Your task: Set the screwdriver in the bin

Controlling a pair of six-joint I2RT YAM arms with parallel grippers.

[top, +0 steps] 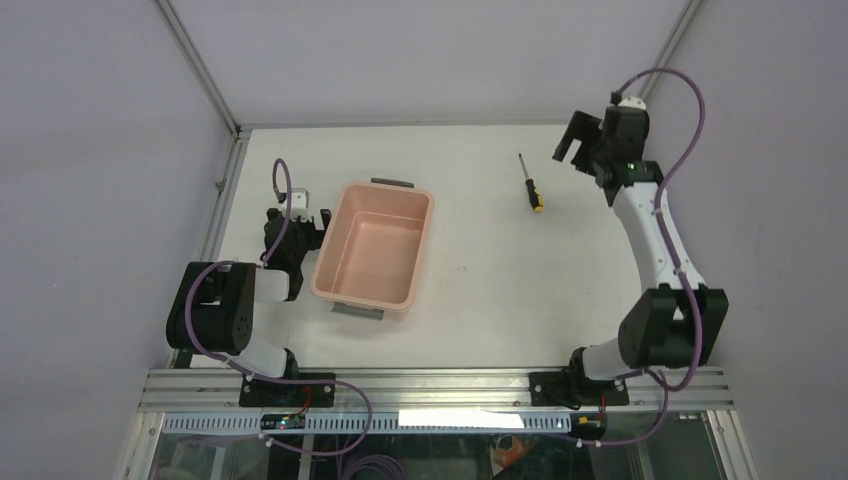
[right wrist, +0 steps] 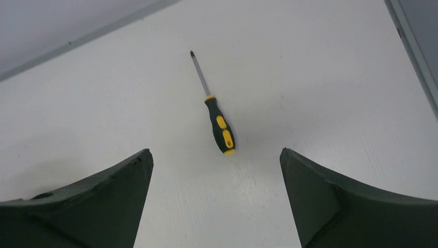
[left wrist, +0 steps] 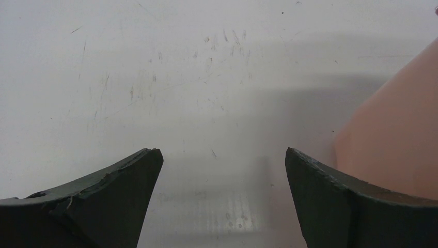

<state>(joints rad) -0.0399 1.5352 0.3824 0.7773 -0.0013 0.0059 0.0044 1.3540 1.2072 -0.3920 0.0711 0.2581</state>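
The screwdriver (top: 530, 184), black handle with yellow end and thin metal shaft, lies on the white table right of centre; in the right wrist view the screwdriver (right wrist: 218, 122) lies ahead of my fingers, tip pointing away. My right gripper (top: 572, 148) is open and empty, raised to the right of the screwdriver and apart from it; it shows too in its wrist view (right wrist: 216, 155). The pale pink bin (top: 373, 248) stands left of centre, empty. My left gripper (top: 300, 222) is open and empty, low beside the bin's left wall; the bin's wall (left wrist: 397, 139) shows at the right edge.
The table's back edge meets a grey wall, with metal frame posts (top: 205, 75) at the back corners. The bin has a grey handle (top: 392, 183) at its far end and another (top: 357, 312) at its near end. A purple cable (top: 672, 90) loops above the right arm.
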